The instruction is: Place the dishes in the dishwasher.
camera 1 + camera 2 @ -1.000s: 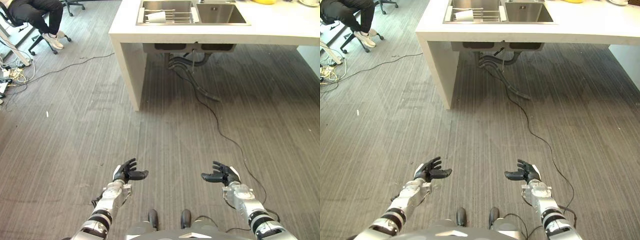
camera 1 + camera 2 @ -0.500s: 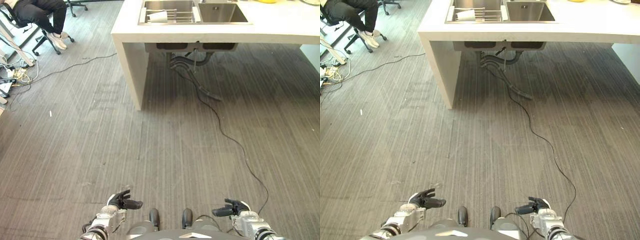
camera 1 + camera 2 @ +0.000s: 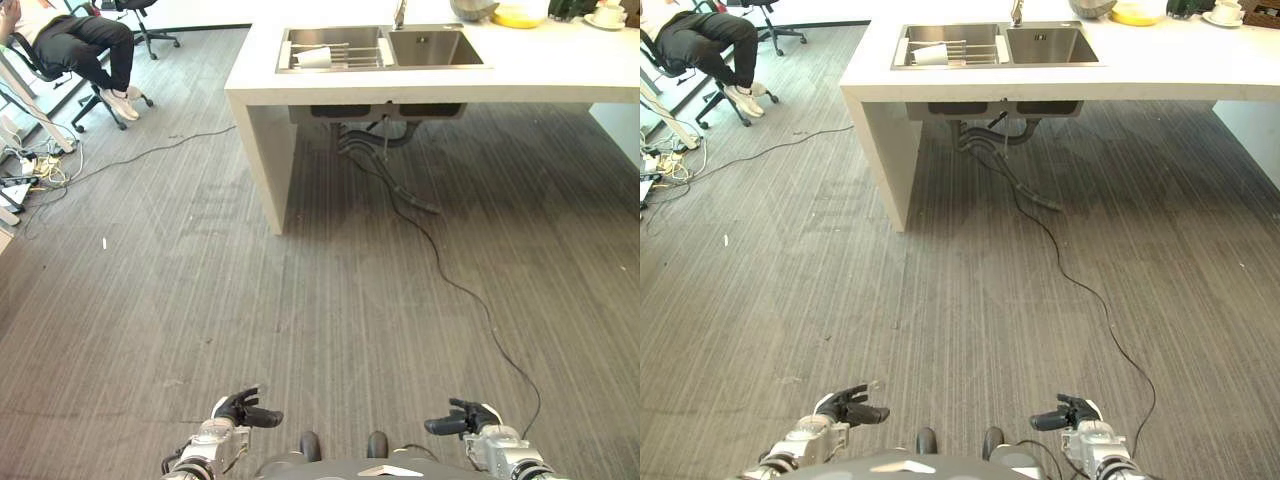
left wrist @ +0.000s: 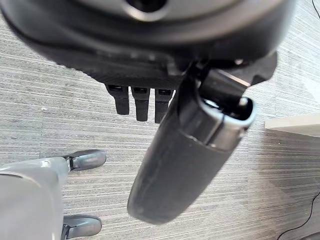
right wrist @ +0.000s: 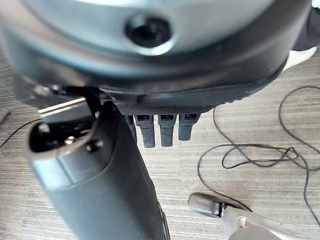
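Hovering hands: left hand (image 3: 240,410) and right hand (image 3: 468,419) low over the grey floor (image 3: 300,300), fingers relaxed and empty (thumbs stretched inward).
Floor cable: black cable (image 3: 440,265) trailing from under the sink toward the right hand.
Tabletop: white tabletop (image 3: 560,70) far ahead, well apart from both hands.
Sink: double steel sink (image 3: 440,47); left basin holds a rack (image 3: 345,50).
Dishes: white cup (image 3: 314,57) lying on the rack; yellow bowl (image 3: 520,14) on the tabletop.
Far left: seated person (image 3: 80,45).
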You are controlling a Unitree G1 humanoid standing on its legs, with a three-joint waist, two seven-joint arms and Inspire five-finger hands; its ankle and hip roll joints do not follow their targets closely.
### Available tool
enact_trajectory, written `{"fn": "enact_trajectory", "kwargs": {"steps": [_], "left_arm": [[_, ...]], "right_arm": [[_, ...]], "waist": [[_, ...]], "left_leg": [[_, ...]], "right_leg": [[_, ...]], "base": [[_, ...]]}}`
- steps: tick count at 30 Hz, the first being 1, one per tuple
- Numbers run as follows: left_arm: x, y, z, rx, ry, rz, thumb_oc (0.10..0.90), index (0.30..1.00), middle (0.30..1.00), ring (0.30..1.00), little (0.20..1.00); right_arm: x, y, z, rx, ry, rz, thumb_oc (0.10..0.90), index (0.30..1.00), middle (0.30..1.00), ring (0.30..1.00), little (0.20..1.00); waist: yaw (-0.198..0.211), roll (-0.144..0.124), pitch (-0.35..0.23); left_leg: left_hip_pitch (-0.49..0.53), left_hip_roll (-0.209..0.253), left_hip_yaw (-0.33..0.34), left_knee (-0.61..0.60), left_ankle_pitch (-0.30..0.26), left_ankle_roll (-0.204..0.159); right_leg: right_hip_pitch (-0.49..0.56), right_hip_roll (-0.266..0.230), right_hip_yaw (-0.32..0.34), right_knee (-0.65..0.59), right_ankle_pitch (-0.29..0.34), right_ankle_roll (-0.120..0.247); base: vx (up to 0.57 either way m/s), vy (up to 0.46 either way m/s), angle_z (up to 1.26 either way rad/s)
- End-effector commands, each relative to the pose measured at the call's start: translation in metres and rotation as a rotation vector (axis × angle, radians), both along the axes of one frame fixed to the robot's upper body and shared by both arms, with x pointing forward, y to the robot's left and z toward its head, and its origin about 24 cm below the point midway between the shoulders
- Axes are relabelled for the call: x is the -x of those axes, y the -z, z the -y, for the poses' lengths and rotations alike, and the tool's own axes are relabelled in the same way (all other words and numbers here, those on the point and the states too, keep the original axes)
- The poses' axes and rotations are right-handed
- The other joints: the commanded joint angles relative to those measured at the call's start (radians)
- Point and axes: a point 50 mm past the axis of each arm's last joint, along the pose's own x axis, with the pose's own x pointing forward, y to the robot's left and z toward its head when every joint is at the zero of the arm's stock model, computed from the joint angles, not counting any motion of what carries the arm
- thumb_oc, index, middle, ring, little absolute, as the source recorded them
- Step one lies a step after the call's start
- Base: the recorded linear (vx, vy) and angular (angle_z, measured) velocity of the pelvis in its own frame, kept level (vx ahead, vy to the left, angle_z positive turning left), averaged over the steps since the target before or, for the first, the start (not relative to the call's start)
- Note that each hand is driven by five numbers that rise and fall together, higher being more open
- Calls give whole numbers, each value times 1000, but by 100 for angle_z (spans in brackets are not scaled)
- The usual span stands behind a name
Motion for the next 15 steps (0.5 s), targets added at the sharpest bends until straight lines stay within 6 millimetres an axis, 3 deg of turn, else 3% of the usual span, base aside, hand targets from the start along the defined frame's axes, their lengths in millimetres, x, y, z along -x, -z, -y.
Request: {"fn": "enact_trajectory", "kwargs": {"steps": [1,15], "left_arm": [[-22,-6,3,-26,60,49,800,900,900,900,900],[-15,-2,7,0,39,14,800,900,900,900,900]], "right_arm": [[-14,-6,6,28,6,44,800,900,900,900,900],[-8,-1,0,0,3,14,800,900,900,900,900]], "waist": [[17,-30,-15],[15,-39,-34]], "left_leg": [[-6,31,-23,3,-45,-81],[16,35,-27,3,-56,-83]], "right_leg": [[-33,-90,38,10,-54,101],[-7,-92,26,10,-65,99]], "base": [[35,2,4],[23,-5,1]]}}
